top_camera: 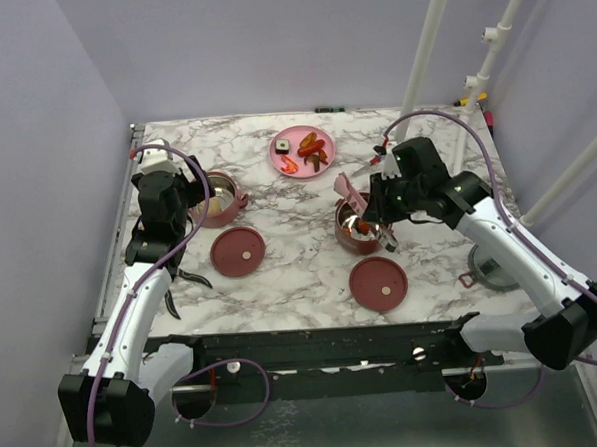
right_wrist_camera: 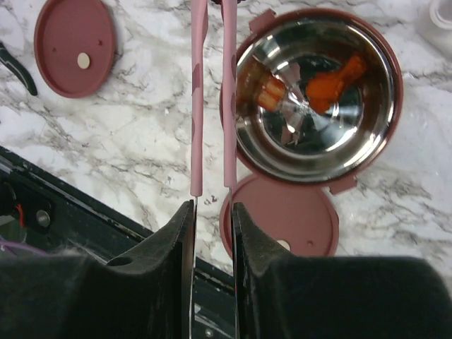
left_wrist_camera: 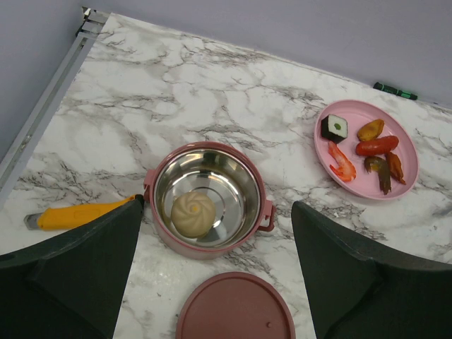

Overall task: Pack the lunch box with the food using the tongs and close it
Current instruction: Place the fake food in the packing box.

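Over the right bowl [right_wrist_camera: 353,134] of the lunch box, your right end effector [right_wrist_camera: 212,206] is closed down on the tongs [right_wrist_camera: 197,106]. It pinches the two pink arms so they run almost parallel with a slim gap between them. They leave the wrist view at the top, so you cannot tell whether the tips carry anything. An orange-red piece [right_wrist_camera: 332,81] already lies in that bowl, and a flat lid [right_wrist_camera: 279,215] sits touching its near side.

Your left end effector [left_wrist_camera: 217,208] stands wide open and empty above the left bowl [left_wrist_camera: 226,180], which holds the bun [left_wrist_camera: 192,214]. The rest of the food, with a sausage [left_wrist_camera: 376,146] among it, waits on the plate [left_wrist_camera: 364,189], well apart at the far side of the surface.

Expect the tongs to be light, thin and springy. A little more squeeze should close the tips, and too much may make the arms twist or cross. The pieces look small and glossy, so they will likely slip. Take the sausage across its middle, not by an end. The bowls look rigid and may slide on the marble surface if nudged.
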`<state>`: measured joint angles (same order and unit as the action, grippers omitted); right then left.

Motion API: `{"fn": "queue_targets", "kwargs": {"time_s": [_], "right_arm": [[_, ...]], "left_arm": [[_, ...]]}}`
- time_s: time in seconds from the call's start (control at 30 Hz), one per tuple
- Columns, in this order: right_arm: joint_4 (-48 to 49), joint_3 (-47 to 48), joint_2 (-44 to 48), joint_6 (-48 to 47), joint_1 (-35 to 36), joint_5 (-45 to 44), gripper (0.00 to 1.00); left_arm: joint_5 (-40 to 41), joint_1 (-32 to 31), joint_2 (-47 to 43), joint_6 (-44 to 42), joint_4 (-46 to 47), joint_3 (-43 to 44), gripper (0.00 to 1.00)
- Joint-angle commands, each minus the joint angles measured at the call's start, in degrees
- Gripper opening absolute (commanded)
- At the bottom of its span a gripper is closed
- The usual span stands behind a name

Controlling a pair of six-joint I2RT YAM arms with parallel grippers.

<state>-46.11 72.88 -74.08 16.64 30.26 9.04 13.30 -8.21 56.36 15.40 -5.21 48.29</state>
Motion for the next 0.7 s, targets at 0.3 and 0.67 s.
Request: {"fn": "queue_targets", "kwargs": {"time_s": [0.3, 0.67], "right_arm": [[-7.42, -6.59, 5.64, 8.05, -0.04, -5.24, 0.06], [-5.99, -7.96, 4.56, 7.84, 0.04, -5.52, 0.28]], "left_arm": [[-0.67, 0.44, -1.05, 0.07, 1.16, -0.39, 0.88], [-0.20, 0.39, -1.34, -0.08, 1.22, -0.39, 0.88]]}}
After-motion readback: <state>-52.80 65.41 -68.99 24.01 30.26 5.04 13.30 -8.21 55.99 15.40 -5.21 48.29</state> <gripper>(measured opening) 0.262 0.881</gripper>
